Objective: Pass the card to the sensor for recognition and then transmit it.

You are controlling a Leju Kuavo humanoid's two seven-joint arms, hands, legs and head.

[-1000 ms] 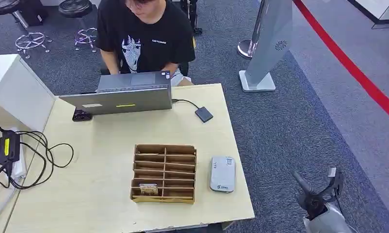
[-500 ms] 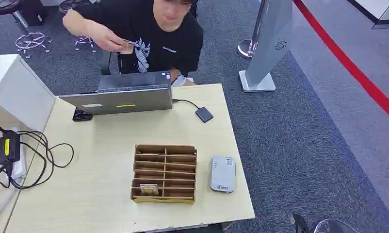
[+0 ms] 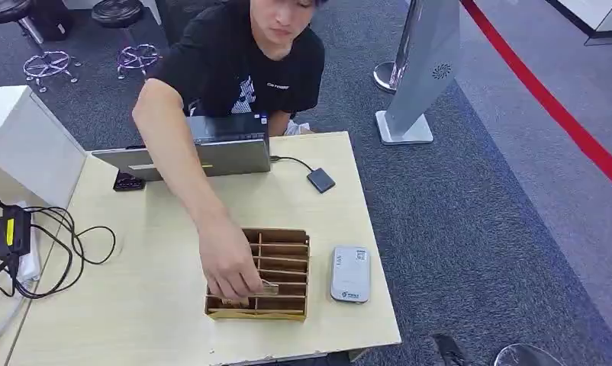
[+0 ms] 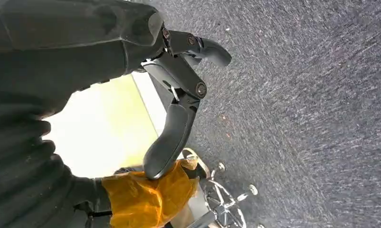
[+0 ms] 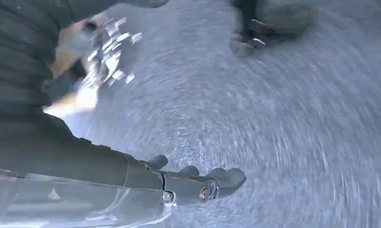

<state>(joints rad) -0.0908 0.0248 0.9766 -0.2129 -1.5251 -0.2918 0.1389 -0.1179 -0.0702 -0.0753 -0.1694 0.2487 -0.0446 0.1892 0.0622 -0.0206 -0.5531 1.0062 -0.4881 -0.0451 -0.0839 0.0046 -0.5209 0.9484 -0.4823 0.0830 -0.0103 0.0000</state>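
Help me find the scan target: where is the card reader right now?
In the head view, the grey card reader lies flat near the table's front right corner, just right of the wooden card box.

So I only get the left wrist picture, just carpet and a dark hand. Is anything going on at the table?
Observer: Yes. In the head view a person leans over the table, and their hand is at the near rows of a cardboard organizer, holding what looks like a card.
Operator: Is the sensor thing there too?
Observer: A pale grey card reader lies flat on the table just to the right of the organizer, with nothing on it.
Operator: And the robot's other hand?
Observer: The right wrist view, which is blurred, shows the right hand over grey carpet, holding nothing.
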